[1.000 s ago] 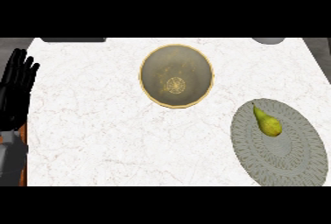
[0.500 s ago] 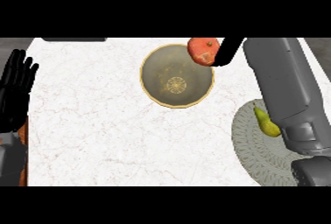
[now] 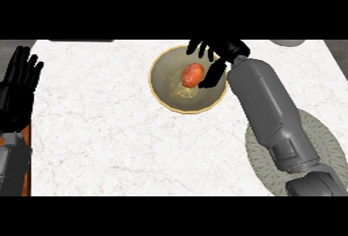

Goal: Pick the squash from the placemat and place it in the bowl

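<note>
While over bowl (image 3: pixel 162 94), orange-red oval fruit (image 3: pixel 193 74)

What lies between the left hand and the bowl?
Head view: only bare marble counter between the left hand and the bowl; nothing stands there.

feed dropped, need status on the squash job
Left hand open, resting at left edge. Right hand over bowl, grip unclear. Orange-red squash at bowl. Right forearm covers most of placemat.
</note>
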`<state>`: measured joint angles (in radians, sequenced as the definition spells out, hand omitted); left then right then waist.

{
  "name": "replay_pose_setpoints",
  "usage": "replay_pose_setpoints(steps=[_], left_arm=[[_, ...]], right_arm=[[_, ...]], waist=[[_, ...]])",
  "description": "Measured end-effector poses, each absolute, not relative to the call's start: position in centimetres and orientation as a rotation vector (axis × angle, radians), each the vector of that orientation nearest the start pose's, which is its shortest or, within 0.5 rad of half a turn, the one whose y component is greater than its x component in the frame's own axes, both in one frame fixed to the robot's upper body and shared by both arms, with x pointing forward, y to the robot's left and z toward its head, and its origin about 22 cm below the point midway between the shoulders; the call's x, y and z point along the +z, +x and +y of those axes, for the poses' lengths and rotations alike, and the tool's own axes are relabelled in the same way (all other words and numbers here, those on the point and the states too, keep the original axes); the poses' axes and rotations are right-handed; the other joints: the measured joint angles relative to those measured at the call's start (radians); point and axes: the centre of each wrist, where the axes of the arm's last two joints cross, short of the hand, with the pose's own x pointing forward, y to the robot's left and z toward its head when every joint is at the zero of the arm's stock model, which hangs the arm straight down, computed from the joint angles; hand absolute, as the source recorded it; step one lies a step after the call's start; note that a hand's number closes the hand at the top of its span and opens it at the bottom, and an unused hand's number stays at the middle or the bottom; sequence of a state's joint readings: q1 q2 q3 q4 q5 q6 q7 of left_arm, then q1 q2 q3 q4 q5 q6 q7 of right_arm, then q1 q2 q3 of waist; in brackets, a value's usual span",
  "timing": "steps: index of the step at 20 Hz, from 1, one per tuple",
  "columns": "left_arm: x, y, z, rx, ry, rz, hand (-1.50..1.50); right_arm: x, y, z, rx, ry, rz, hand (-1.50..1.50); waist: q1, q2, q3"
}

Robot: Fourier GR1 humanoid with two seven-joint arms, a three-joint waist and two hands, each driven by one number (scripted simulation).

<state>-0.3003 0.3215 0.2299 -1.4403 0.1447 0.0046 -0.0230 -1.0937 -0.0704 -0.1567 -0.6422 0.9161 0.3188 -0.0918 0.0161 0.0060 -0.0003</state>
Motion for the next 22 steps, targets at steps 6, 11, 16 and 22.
replay_pose_setpoints(steps=[6,11,16,22], left_arm=[[8.5,30.6,32.8,0.016,0.220,-1.801,0.00],[8.8,30.6,32.4,0.015,0.218,-1.797,0.00],[8.3,30.1,32.4,0.017,0.221,-1.796,0.00],[9.0,30.2,32.6,0.019,0.220,-1.804,0.00]], right_arm=[[10.3,44.6,-12.1,1.045,-0.218,-1.505,-1.50],[9.8,44.9,-13.0,0.828,-0.176,-1.638,-1.50],[11.0,45.7,-16.5,0.587,-0.212,-1.728,-1.50],[12.4,46.3,-24.2,0.388,-0.249,-1.726,-1.50]], waist=[[0.009,0.002,0.001],[0.014,0.004,0.001],[0.011,0.003,0.001],[0.016,0.008,0.001]])
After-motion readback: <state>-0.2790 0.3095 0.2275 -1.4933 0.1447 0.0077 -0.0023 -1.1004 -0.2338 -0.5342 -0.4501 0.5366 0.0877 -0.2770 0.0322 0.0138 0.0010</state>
